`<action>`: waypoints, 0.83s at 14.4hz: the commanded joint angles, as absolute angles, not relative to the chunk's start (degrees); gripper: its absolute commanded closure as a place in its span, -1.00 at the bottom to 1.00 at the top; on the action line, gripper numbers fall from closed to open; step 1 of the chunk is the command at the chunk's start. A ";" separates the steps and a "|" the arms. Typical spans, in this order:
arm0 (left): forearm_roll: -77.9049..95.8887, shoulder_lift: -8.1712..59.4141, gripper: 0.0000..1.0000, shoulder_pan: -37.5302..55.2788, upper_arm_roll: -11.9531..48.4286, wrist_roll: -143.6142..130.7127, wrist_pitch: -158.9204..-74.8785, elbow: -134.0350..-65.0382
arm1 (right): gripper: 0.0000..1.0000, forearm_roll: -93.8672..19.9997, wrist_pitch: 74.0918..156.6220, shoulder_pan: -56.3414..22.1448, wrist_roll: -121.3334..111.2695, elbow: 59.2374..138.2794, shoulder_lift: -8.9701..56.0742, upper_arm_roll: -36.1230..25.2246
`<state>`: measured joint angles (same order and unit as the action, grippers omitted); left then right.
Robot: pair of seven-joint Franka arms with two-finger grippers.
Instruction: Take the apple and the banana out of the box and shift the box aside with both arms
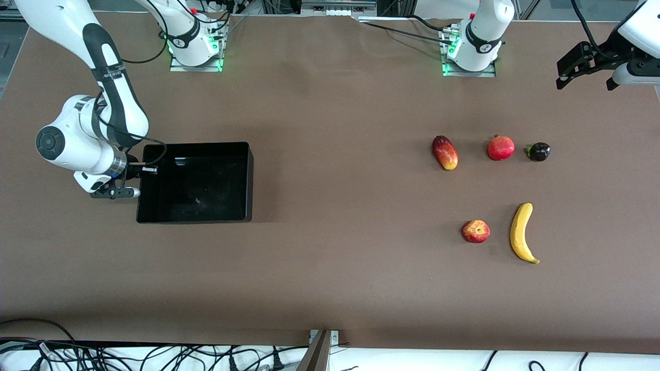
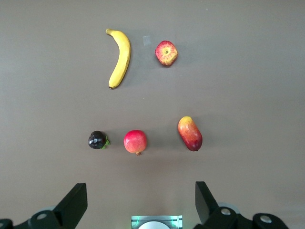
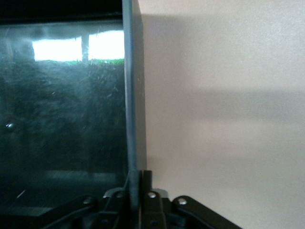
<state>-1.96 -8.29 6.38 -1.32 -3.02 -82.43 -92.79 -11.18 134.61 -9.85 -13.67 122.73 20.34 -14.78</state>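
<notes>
Brown table (image 1: pixel 330 288) carries empty box (image 1: pixel 198 183) at right arm's end, its wall pinched in right gripper (image 3: pixel 136 183) for dragging aside; banana (image 1: pixel 522 233) and apple (image 1: pixel 476 231) lie out together; left gripper (image 2: pixel 140 205) waits spread above them.

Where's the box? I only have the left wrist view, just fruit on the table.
Observer: The box sits toward the right arm's end of the table, with no fruit in it.
Operator: Anything holding it?
Observer: Yes, the right claw is pinched on the box's end wall.
Operator: Where does my left claw sit overall?
Observer: The left claw hangs in the air over the left arm's end of the table, waiting.
</notes>
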 commanded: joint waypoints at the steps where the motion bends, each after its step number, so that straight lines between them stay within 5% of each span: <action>1: -0.44 -7.82 -1.00 6.50 -1.58 -3.34 -81.39 -91.67 | -1.00 -12.39 131.07 -9.40 -12.49 119.29 19.25 -14.33; 5: -0.44 -7.73 -1.00 6.50 -1.58 -3.34 -81.39 -91.67 | -1.00 -11.16 114.99 -10.02 -8.71 106.73 19.16 -14.24; 12: -0.44 -7.74 -1.00 6.50 -1.58 -3.34 -81.39 -91.67 | -1.00 -8.27 104.79 -12.04 -2.90 97.76 9.24 -13.89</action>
